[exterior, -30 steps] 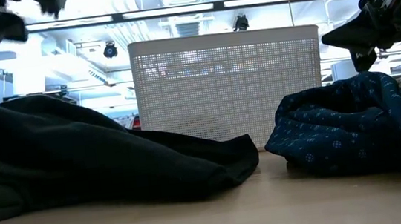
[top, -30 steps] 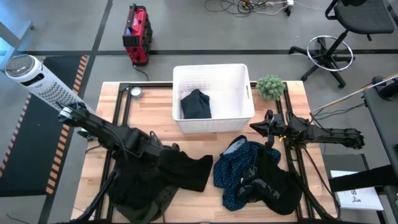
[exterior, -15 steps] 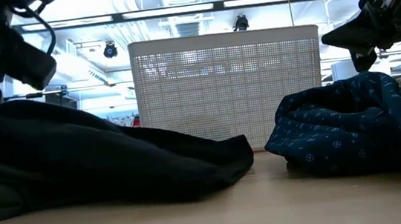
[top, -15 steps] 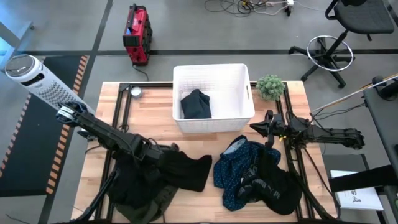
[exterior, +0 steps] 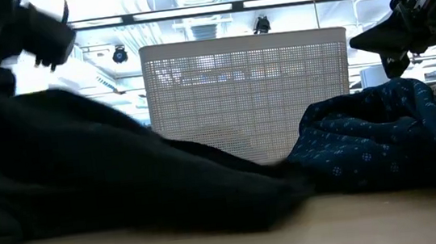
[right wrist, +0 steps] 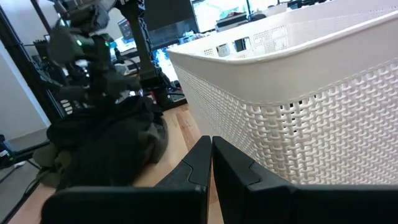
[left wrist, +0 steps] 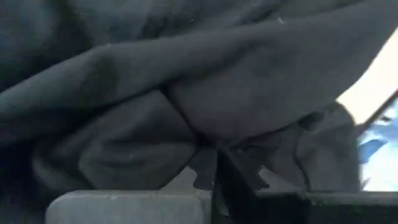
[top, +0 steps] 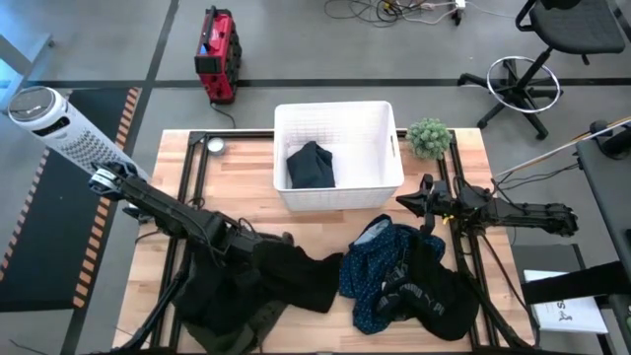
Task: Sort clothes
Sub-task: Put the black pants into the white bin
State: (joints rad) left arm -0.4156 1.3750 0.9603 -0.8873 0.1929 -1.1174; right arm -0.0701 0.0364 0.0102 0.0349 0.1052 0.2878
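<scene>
a: clothes first — where do they lie on the wooden table (top: 463, 158)?

b: biggest is the black garment (top: 281, 278), spread over the lower left of the high view and reaching toward the centre. an olive-grey top (top: 248, 327) pokes out under it at the bottom edge. in the low view the same black cloth (exterior: 102, 179) fills the whole left half.

a: and on the other side?

b: lower right of centre in the high view, a navy patterned piece (top: 380, 271) with another black piece (top: 444, 296) lying over its right part, touching it. the low view shows the navy piece (exterior: 382, 141) as a mound at right.

a: anything in the white basket (top: 380, 123)?

b: one dark folded piece (top: 312, 166), toward its left half. the basket sits at upper centre of the table.

a: what is the left gripper (top: 246, 244) doing?

b: it is down on the top edge of the black garment, left of centre. in the left wrist view its fingers (left wrist: 239, 177) are pressed together with a fold of black cloth pinched between them.

a: the right gripper (top: 412, 200)?

b: it hangs just right of the basket's lower right corner, above the navy piece, fingers (right wrist: 199, 162) closed together and holding nothing.

a: smallest things?

b: a little green plant (top: 429, 136) at the basket's right.
</scene>
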